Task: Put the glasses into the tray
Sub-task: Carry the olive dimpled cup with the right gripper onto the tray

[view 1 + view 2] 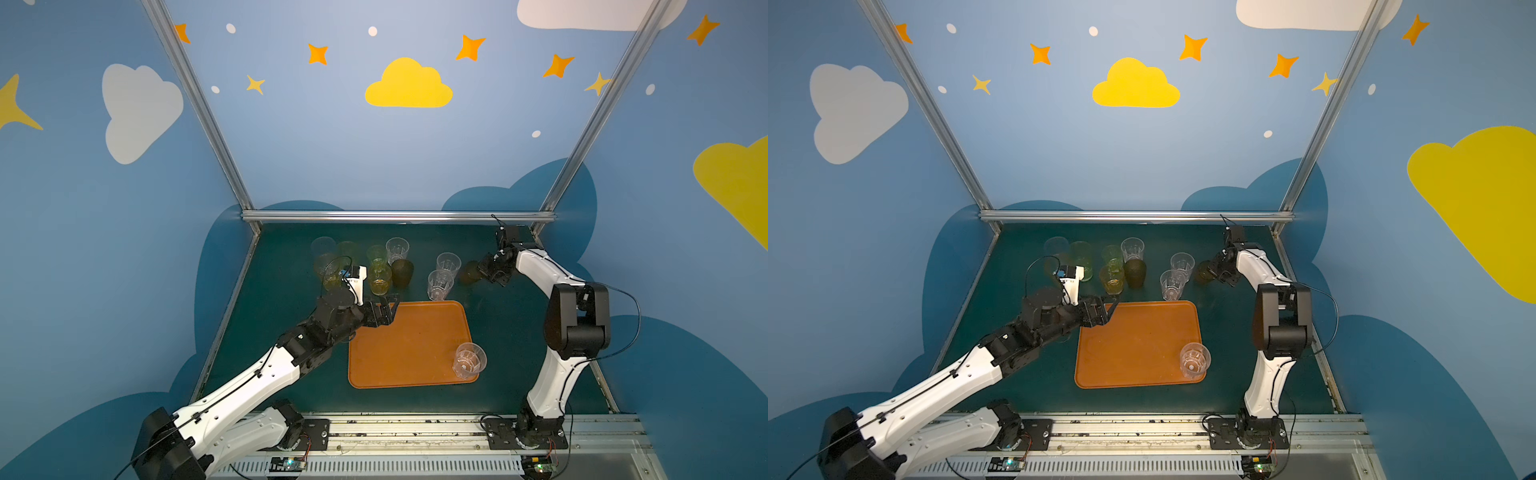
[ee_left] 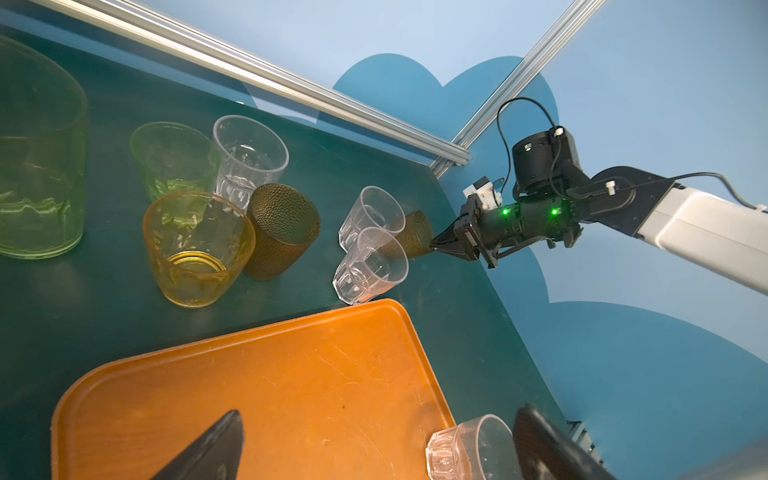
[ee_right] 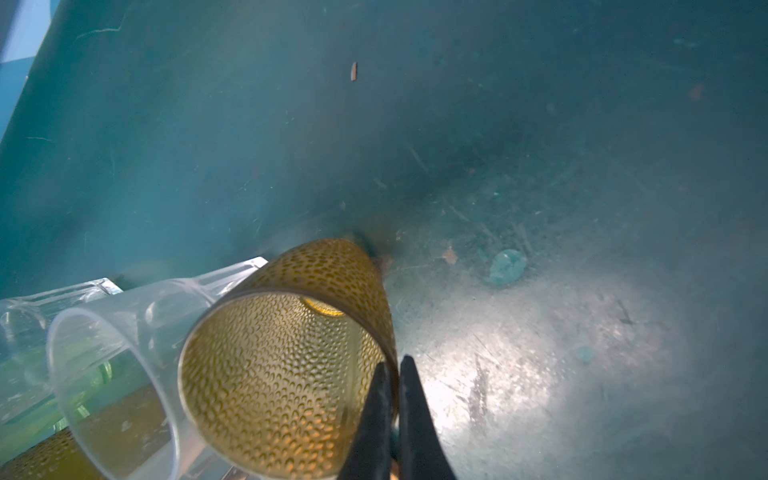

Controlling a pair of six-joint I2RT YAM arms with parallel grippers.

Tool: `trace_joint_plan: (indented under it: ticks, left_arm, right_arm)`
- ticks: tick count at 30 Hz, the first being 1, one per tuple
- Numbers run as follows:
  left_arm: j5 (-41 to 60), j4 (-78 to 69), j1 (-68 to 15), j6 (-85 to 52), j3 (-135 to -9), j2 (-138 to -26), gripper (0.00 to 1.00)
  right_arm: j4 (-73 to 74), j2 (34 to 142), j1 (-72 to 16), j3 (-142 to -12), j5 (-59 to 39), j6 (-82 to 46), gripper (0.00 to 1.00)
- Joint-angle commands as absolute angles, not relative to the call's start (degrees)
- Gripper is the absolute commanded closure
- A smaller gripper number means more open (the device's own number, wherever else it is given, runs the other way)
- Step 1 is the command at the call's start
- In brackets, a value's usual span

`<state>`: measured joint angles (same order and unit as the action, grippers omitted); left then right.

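The orange tray [image 1: 407, 345] [image 1: 1133, 345] [image 2: 270, 374] lies mid-table. One clear faceted glass [image 1: 468, 360] [image 1: 1194, 360] [image 2: 469, 449] stands on its near right corner. My left gripper [image 1: 386, 309] [image 1: 1106, 309] [image 2: 380, 415] hangs open and empty over the tray's far left corner. At the far right my right gripper [image 1: 484, 269] [image 1: 1214, 270] [image 3: 395, 365] is shut on the rim of a dark dimpled brown glass [image 1: 469, 272] [image 2: 413, 232] [image 3: 282, 374], one finger inside and one outside. Two clear glasses [image 1: 448, 264] [image 1: 439, 284] stand just left of it.
Behind the tray stand a second dark brown glass [image 1: 402, 272], an amber glass [image 1: 380, 280], a clear one [image 1: 397, 249] and several green or yellow ones [image 1: 332, 266] partly hidden by my left wrist. An aluminium rail [image 1: 399, 216] bounds the far table edge.
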<state>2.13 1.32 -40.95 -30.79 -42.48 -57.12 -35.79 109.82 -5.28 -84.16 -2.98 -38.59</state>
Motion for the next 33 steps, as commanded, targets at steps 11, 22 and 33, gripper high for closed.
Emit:
trace_joint_plan:
  ticks: [11, 22, 33]
  left_arm:
    - [-1.7, 5.4, -41.0, -32.4, -41.6, -49.8, 0.0]
    - [-3.0, 8.2, -41.1, -33.3, -41.5, -46.9, 0.0]
    - [-4.2, 11.2, -41.0, -34.8, -39.4, -45.4, 0.0]
  right_arm:
    - [-37.6, 95.4, -3.9, -74.6, -2.8, -38.2, 1.0]
    - [-40.0, 83.2, -7.6, -67.7, -3.5, -38.3, 1.0]
    - [-44.7, 72.4, -16.8, -62.6, -2.7, -37.2, 1.0]
